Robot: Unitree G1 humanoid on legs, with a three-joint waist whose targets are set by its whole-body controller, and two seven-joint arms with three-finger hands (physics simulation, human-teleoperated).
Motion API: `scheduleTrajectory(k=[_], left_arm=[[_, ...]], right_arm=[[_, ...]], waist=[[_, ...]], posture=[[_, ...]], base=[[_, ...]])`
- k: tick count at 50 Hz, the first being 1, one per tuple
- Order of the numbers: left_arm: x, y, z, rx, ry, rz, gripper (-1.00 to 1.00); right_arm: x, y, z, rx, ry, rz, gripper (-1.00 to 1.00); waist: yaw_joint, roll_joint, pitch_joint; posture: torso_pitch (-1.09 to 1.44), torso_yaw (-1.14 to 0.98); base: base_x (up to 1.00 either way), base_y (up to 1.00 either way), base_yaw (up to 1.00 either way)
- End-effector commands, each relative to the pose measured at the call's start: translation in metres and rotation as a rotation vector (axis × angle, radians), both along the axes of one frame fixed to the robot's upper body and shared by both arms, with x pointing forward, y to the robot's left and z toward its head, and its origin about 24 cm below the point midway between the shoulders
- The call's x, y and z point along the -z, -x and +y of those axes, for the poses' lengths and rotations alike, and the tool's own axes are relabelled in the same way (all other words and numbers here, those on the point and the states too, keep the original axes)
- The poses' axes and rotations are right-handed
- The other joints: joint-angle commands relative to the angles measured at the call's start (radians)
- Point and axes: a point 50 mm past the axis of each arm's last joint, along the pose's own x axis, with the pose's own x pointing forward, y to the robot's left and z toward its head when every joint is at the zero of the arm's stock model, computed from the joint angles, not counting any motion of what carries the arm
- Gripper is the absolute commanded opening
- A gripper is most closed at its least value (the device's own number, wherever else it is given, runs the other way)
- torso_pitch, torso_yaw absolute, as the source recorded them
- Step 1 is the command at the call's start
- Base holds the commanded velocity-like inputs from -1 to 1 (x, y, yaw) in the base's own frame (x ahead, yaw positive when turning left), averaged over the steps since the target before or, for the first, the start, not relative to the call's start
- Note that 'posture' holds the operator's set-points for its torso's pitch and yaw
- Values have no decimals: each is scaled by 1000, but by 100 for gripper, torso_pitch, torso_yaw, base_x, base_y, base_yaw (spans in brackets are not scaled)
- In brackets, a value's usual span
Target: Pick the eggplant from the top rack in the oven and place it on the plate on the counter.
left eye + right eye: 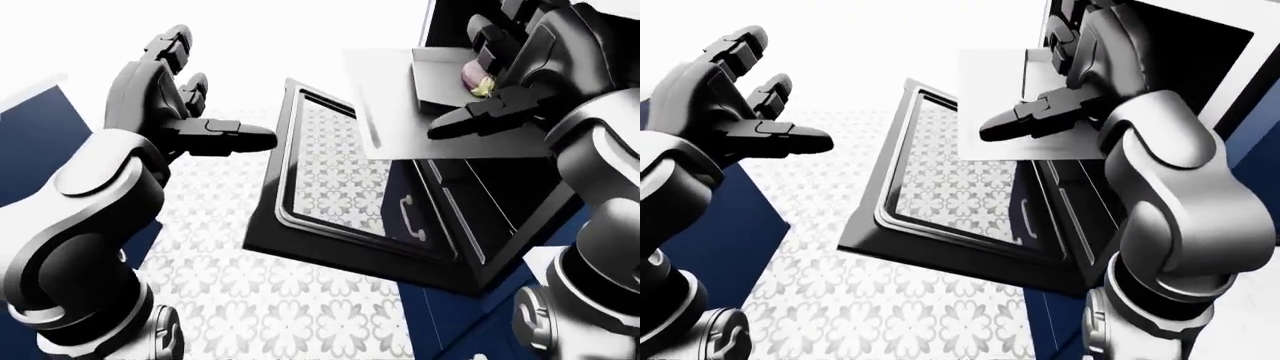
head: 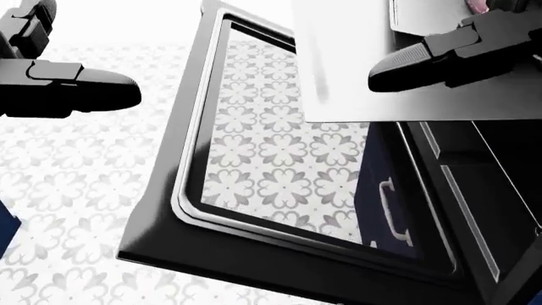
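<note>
In front of the oven (image 1: 470, 225), the right hand (image 1: 505, 71) is empty above the pulled-out rack, not yet at the eggplant (image 1: 472, 73) on the rack (image 1: 400, 112); left hand (image 1: 175, 97) fingers spread apart, well away.

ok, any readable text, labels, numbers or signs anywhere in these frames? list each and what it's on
None: no view shows any writing.
Oven door: blank frame and glass; the floral tile floor shows through as pattern only.
Pulled-out rack: plain grey, unmarked.
Drawer beside the door: handle only, no label.
Left hand and right hand: no markings.
</note>
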Motion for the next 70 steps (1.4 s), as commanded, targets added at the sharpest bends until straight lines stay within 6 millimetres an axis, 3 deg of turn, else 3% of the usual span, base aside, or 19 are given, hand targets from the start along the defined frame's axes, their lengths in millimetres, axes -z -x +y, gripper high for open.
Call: scheduleTrajectory(k=[1, 5, 7, 16, 18, 19, 20, 21, 23, 28, 31, 32, 33, 35, 39, 48, 61, 63, 70], left_arm=[[-13, 5, -2, 10, 3, -76, 100], [-13, 5, 0, 7, 3, -77, 100], [-14, 4, -1, 8, 1, -78, 100], [-23, 6, -2, 12, -19, -91, 100], [-25, 5, -2, 12, -21, -94, 100], [-26, 4, -1, 10, -21, -95, 100], [-27, 5, -1, 10, -21, -96, 100], [-28, 5, -2, 12, -23, -97, 100], [-30, 4, -2, 12, -25, -100, 100], [-38, 8, 2, 5, -25, -109, 100], [-39, 6, 4, 2, -24, -112, 100], [-40, 8, 4, 2, -25, -112, 100], [-41, 8, 4, 1, -25, -113, 100], [-42, 8, 4, 0, -24, -114, 100], [-41, 7, 4, 0, -28, -114, 100], [-49, 12, 0, 25, -43, -140, 100], [-52, 12, -2, 31, -58, -145, 100], [-49, 11, -4, 36, -62, -144, 100], [-51, 12, -6, 39, -64, -146, 100]], right_arm=[[-14, 6, -3, 21, 1, -81, 100], [-13, 6, -2, 19, 2, -83, 100], [-13, 6, -1, 18, 4, -83, 100], [-19, 8, -3, 16, -3, -91, 100], [-20, 8, -2, 1, -33, -89, 100], [-20, 10, -1, -12, -45, -91, 100], [-21, 10, -1, -21, -54, -90, 100], [-22, 10, -1, -21, -55, -91, 100], [-24, 10, 0, -22, -51, -95, 100], [-29, 10, 2, -17, -5, -108, 100], [-31, 9, 3, -17, 0, -107, 100], [-32, 9, 3, -10, -4, -101, 100], [-32, 9, 3, -10, -5, -100, 100], [-33, 9, 3, -12, -4, -105, 100], [-35, 8, 2, -10, 9, -113, 100], [-44, 3, -10, 32, 23, -102, 100], [-40, -37, -42, 216, 52, 94, 100], [-23, -68, -56, 287, 63, 169, 100], [-24, -80, -62, 317, 80, 182, 100]], waist=[[-2, -2, -15], [19, -60, -4], [24, -119, -19], [2, -62, 3], [-2, -41, -25], [-15, -23, -15], [-16, 24, -26], [-22, 22, -47], [-1, 37, -9], [3, -26, 23], [7, -101, 17], [10, -60, 19], [8, -67, -15], [3, -50, -31], [-10, -2, -6], [-5, -37, -19], [-6, -34, -15], [-8, -31, -11], [-9, -31, -14]], posture=[[0, 0], [0, 0], [0, 0], [0, 0], [0, 0], [0, 0], [0, 0], [0, 0], [0, 0], [0, 0], [0, 0], [0, 0], [0, 0], [0, 0], [0, 0], [0, 0], [0, 0], [0, 0], [0, 0]], base=[[32, 0, 0], [47, 0, 0], [48, 0, 0], [45, 0, 0], [4, 0, 0], [0, 0, -73], [0, 0, -88], [0, 0, -85], [0, 0, -56], [0, 0, 0], [0, 0, 0], [0, 0, 0], [0, -16, 0], [0, -19, 0], [0, 0, 0], [0, 0, 0], [0, 0, 0], [0, 0, 0], [0, 0, 0]])
